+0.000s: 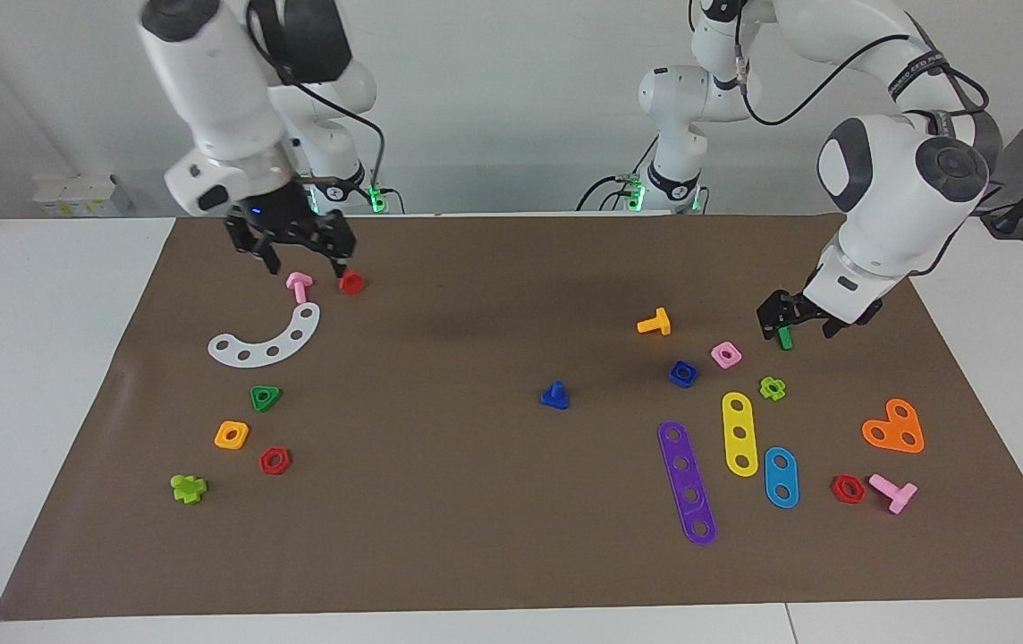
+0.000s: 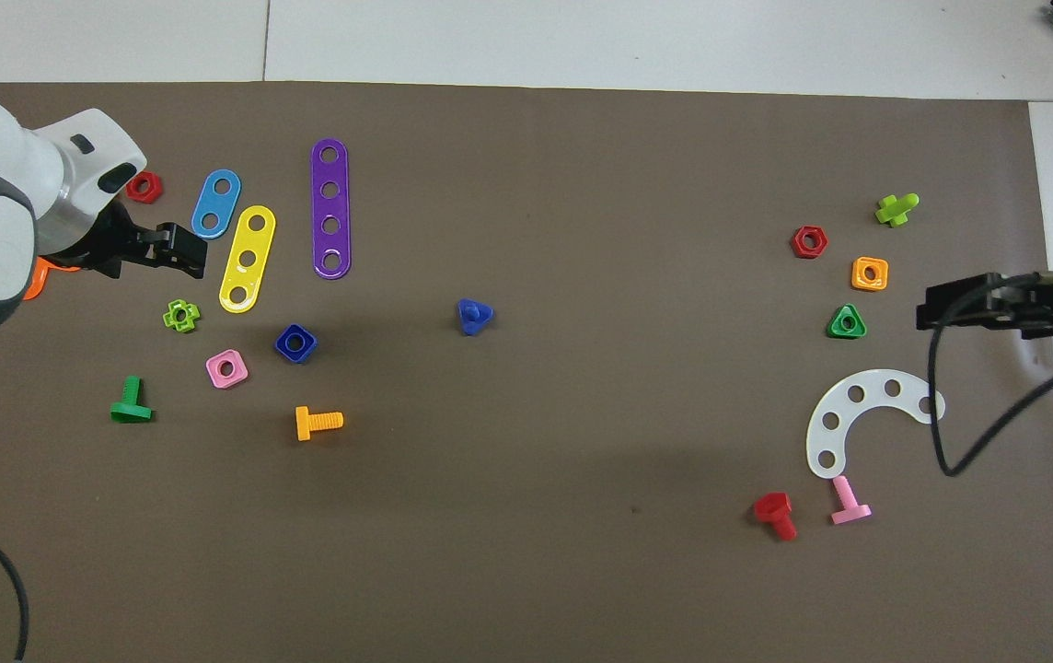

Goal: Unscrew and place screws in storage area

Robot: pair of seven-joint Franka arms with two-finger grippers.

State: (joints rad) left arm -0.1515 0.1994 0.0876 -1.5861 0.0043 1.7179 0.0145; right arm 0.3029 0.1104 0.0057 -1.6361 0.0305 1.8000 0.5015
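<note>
Dark-blue screw (image 1: 553, 394) sits mid-mat on its triangular head, stem up, nothing touching it. Left gripper (image 1: 790, 315), fingers apart and empty, hangs high near the lime nut (image 1: 785, 338); in the facing view the screw lies toward its 8 o'clock. Right gripper (image 1: 295, 240), fingers apart, hovers high near the green nut; screw toward its 4 o'clock. Left looks slightly nearer.

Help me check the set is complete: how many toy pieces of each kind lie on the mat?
Bolts: 7 (blue bolt, orange bolt, green bolt, red bolt, lime bolt, pink bolt, second pink bolt)
Nuts: 7 (blue nut, pink nut, lime nut, red nut, second red nut, orange nut, green nut)
Plates: 5 (purple strip, yellow strip, blue strip, orange heart, white arc)
Total: 19
</note>
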